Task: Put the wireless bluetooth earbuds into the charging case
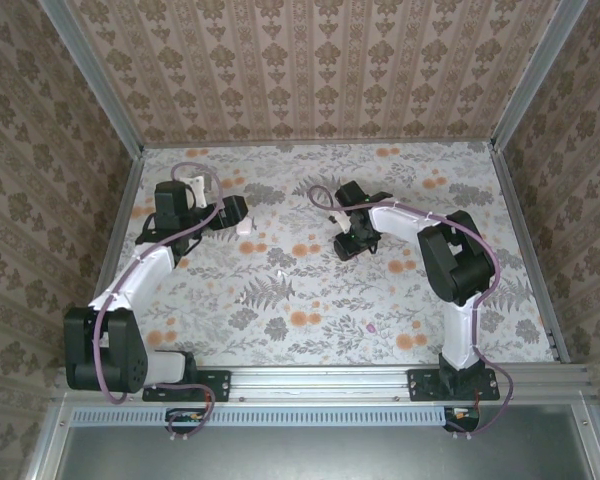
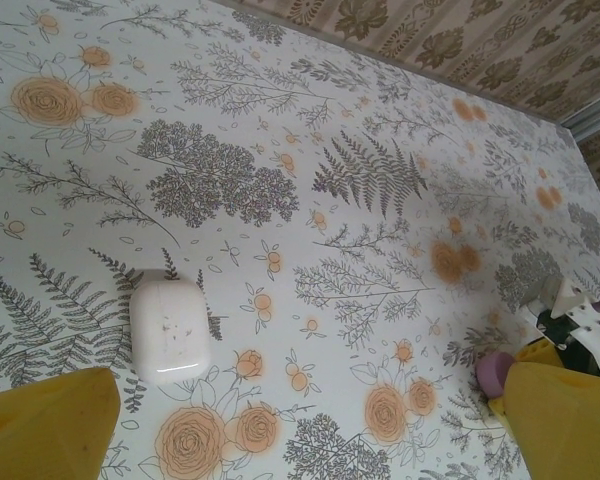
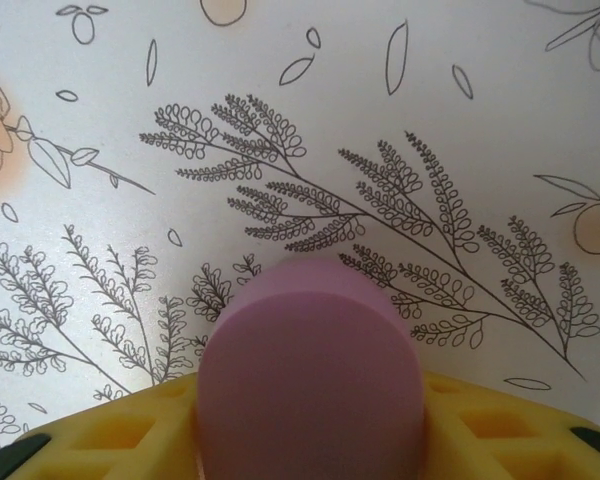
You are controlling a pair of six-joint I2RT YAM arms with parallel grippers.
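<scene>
We judge the step in hand to be securing the charging case (image 2: 169, 328), which lies shut on the floral bench (image 2: 310, 150) at 8 o'clock in the left wrist view. Our left end effector (image 2: 310, 372) hangs over it with its yellow fingers (image 2: 40, 425) spread wide, the case much nearer the finger at 8 o'clock. We should shift toward 9 o'clock until the case sits centred, then descend and close on its long sides, leaving the lid free. In the top view our right end effector (image 1: 352, 246) hovers at 3 o'clock of the case, well apart. It is half open, but we cannot tell whether it carries anything. What we take for an earbud (image 1: 277, 272), a tiny white piece, lies at 5 o'clock of the case.
</scene>
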